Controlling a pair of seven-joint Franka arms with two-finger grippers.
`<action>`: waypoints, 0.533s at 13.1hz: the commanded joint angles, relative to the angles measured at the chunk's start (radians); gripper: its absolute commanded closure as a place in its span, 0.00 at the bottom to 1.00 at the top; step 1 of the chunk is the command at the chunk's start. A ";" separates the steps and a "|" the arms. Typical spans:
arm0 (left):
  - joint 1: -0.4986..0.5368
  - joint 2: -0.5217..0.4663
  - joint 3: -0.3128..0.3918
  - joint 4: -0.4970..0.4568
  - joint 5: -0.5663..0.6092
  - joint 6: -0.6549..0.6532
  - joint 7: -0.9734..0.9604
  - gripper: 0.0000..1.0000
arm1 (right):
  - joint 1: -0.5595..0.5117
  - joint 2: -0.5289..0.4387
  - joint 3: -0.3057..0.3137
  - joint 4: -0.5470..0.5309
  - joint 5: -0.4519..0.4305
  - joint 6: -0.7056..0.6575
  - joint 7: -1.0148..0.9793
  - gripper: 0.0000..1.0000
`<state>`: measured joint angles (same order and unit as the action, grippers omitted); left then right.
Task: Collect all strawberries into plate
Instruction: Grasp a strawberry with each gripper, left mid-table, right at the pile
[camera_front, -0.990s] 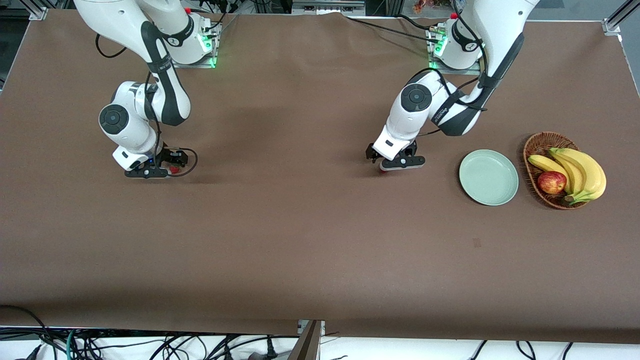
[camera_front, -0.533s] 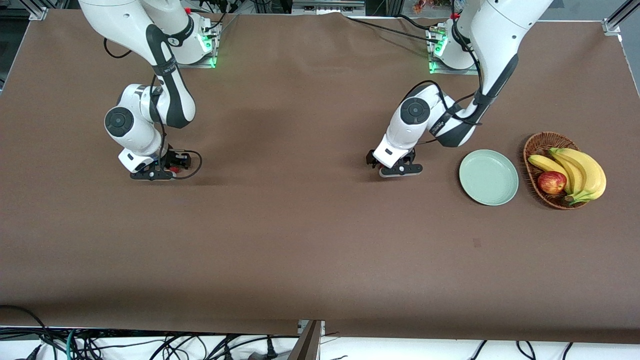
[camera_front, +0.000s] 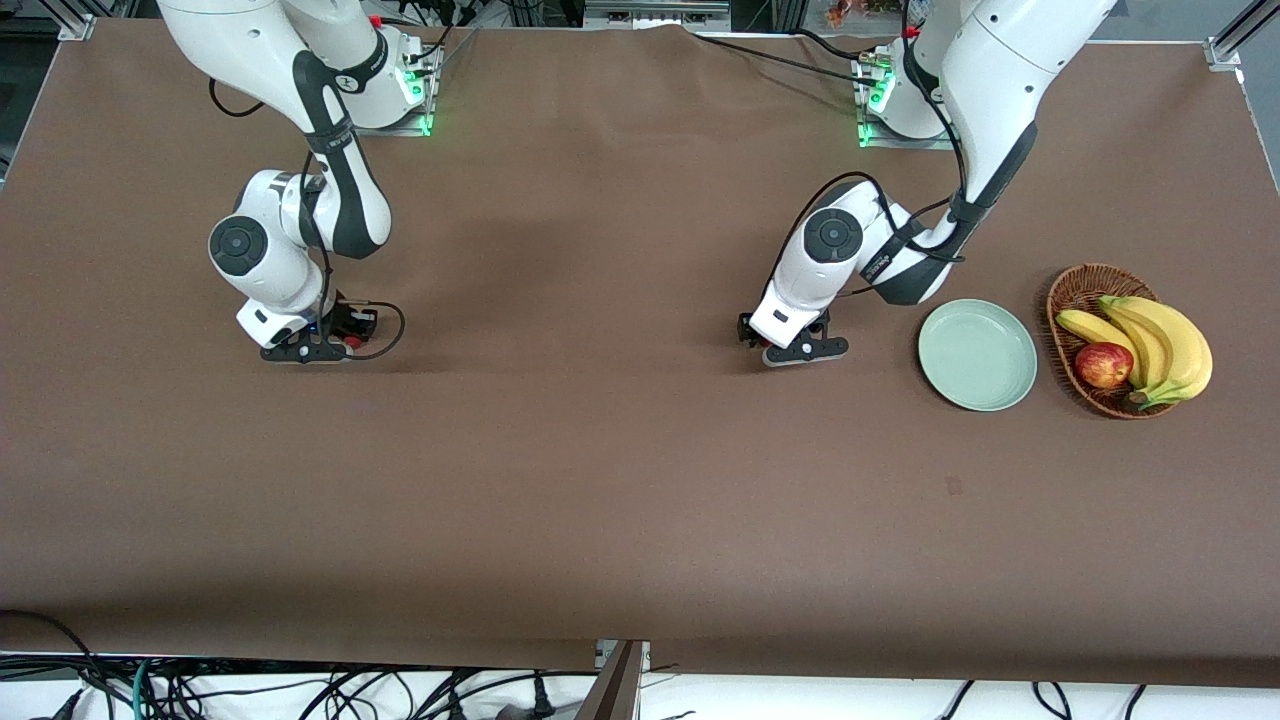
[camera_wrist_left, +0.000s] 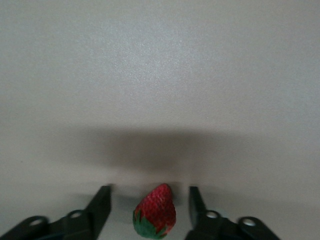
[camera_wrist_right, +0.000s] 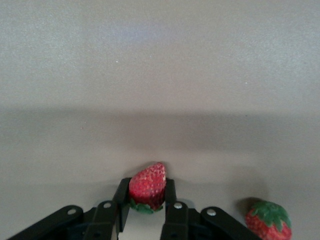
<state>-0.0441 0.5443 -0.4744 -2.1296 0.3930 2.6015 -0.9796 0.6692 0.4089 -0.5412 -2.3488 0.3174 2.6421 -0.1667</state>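
In the right wrist view my right gripper (camera_wrist_right: 146, 194) is shut on a red strawberry (camera_wrist_right: 147, 191) with a green cap, low over the brown table. A second strawberry (camera_wrist_right: 267, 221) lies on the table close beside it and is hidden by the right gripper (camera_front: 305, 350) in the front view. My left gripper (camera_wrist_left: 149, 197) is open and straddles a third strawberry (camera_wrist_left: 156, 211), with a gap on each side. The left gripper (camera_front: 798, 348) is down at the table, beside the mint-green plate (camera_front: 978, 355), which holds nothing.
A brown wicker basket (camera_front: 1075, 290) with bananas (camera_front: 1160, 345) and a red-yellow apple (camera_front: 1103, 364) stands beside the plate at the left arm's end of the table. Brown cloth covers the whole table (camera_front: 600, 480). Cables hang below the table's front edge.
My right gripper has closed onto its strawberry. The left gripper has come down around its strawberry and its fingers have narrowed.
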 joint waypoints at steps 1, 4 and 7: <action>-0.003 -0.001 -0.006 0.010 0.037 -0.014 -0.059 0.54 | -0.004 -0.001 0.010 0.020 0.029 -0.004 -0.033 0.88; -0.010 -0.004 -0.010 0.013 0.035 -0.058 -0.070 0.70 | 0.001 0.005 0.038 0.173 0.046 -0.181 0.004 0.88; -0.002 -0.026 -0.013 0.071 0.017 -0.174 -0.057 0.76 | 0.001 0.063 0.065 0.397 0.048 -0.405 0.120 0.87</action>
<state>-0.0466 0.5421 -0.4855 -2.1098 0.3934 2.5274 -1.0173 0.6739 0.4133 -0.4988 -2.0953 0.3445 2.3493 -0.1015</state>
